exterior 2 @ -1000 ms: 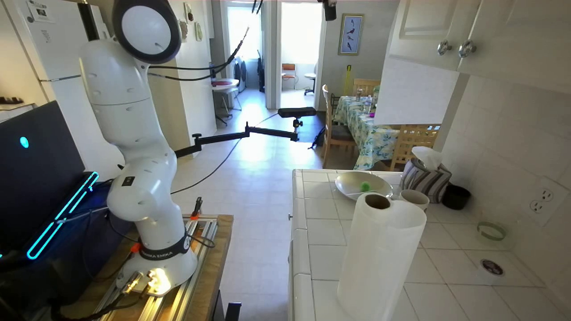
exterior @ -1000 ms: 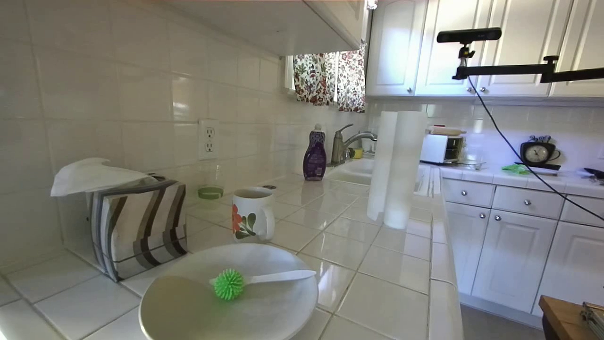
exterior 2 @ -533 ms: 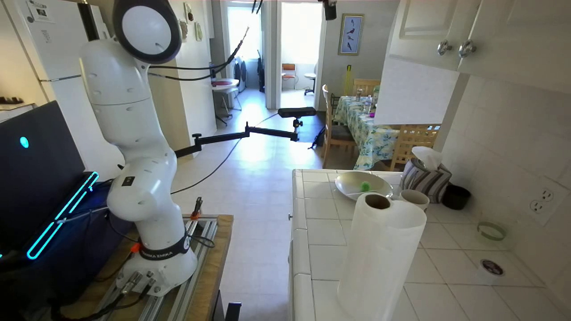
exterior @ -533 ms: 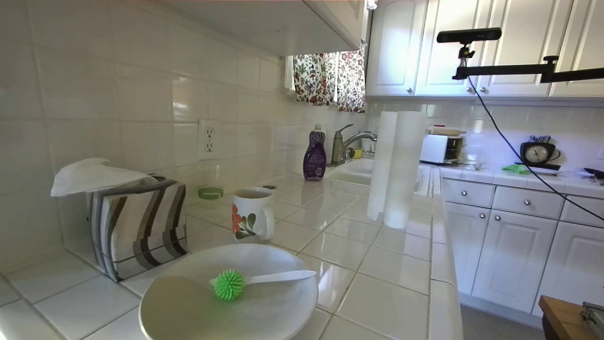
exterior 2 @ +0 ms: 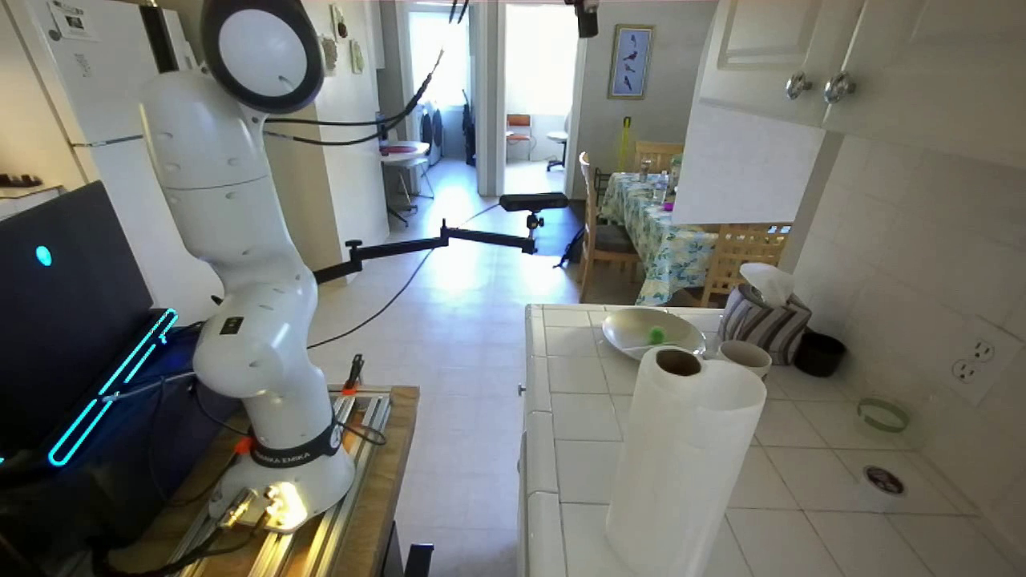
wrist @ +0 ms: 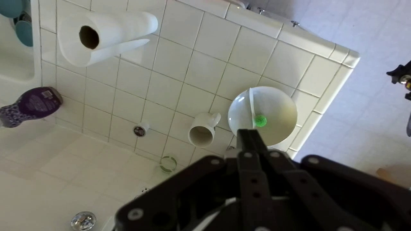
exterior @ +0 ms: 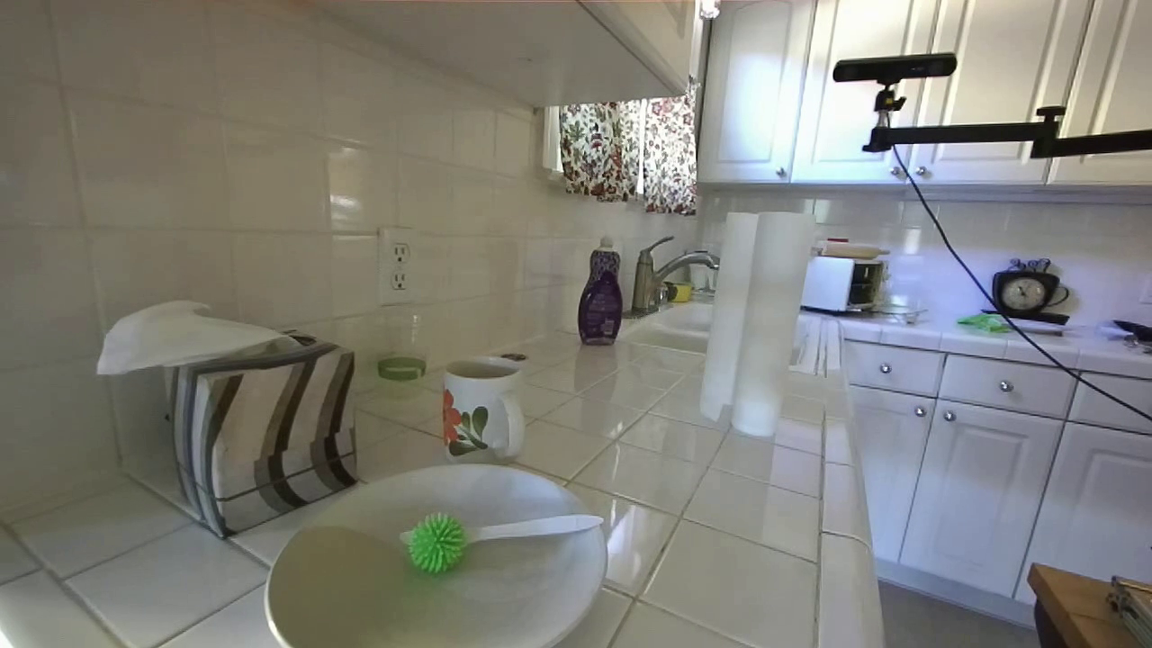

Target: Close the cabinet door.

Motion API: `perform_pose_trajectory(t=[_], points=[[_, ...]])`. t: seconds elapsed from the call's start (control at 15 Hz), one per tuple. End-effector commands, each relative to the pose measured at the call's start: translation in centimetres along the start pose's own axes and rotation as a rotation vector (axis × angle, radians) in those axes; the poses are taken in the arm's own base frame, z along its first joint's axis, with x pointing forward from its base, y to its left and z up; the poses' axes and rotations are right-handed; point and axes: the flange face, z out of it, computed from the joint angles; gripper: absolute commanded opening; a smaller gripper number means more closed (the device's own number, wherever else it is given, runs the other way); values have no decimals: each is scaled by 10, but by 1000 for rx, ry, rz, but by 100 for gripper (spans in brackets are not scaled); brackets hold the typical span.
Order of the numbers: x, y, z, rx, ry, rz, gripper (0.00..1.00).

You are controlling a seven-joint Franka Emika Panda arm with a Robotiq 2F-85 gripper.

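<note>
A white wall cabinet shows at the top right of an exterior view, with a door (exterior 2: 769, 48) and a second door (exterior 2: 930, 88) beside it. Two glassy knobs (exterior 2: 819, 86) sit near their shared edge. I cannot tell how far either door stands open. The cabinet's underside (exterior: 504, 54) shows in an exterior view. A knob (wrist: 83, 220) shows at the lower left of the wrist view, apart from the fingers. My gripper (wrist: 249, 132) is shut with nothing between its fingertips. Only its black end (exterior 2: 587, 20) shows at the top edge of an exterior view, left of the cabinet.
On the tiled counter stand a paper towel roll (exterior 2: 685, 465), a bowl (wrist: 277, 118) with a green brush (wrist: 260, 121), a mug (wrist: 202, 133), a tissue box (exterior: 270, 432) and a purple bottle (wrist: 38, 102). A camera arm (exterior 2: 449, 239) reaches out beside my arm (exterior 2: 256, 320).
The gripper's end and the upper arm have shifted very slightly to the left in an exterior view. The cabinet doors look the same.
</note>
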Motion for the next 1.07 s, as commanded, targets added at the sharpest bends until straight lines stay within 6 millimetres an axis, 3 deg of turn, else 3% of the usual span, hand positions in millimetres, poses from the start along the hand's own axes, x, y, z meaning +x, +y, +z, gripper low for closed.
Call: perform_pose_trajectory(t=[0.0,0.07,0.13,0.2,0.33,0.4,0.47,1.0], points=[[-25,-32,-6,-39,-1,59,25],[-31,-41,-6,-40,-3,80,25],[-36,-48,-6,-33,-8,94,0],[-41,-56,-6,-46,-15,120,25],[-50,-70,-7,-46,-7,145,25],[-53,-75,-6,-65,-13,165,0],[-55,-79,-4,-73,-14,182,25],[-52,-82,5,-83,-41,274,25]])
